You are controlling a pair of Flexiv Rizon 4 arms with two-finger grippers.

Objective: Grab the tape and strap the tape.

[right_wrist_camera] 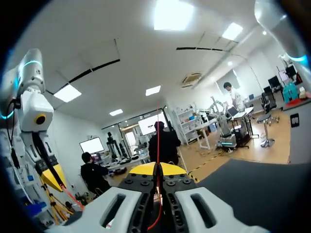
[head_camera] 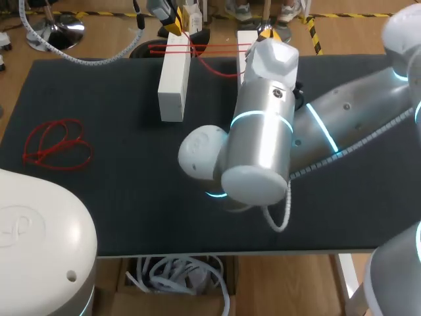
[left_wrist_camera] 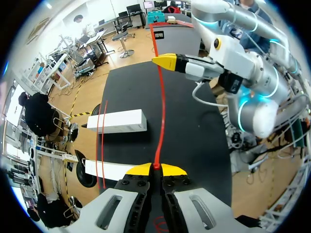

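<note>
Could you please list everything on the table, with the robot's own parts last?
mat: one, black, covering the table.
left block and right block: two, white, side by side at the mat's far edge.
tape: three lengths, red, two lying straight across both blocks and one hanging slack between the grippers.
tape bundle: one, red, loose near the mat's left edge.
right arm: one, silver, over the mat's middle.
left gripper: one, yellow-tipped, shut on the tape.
right gripper: one, yellow-tipped, shut on the tape.
</note>
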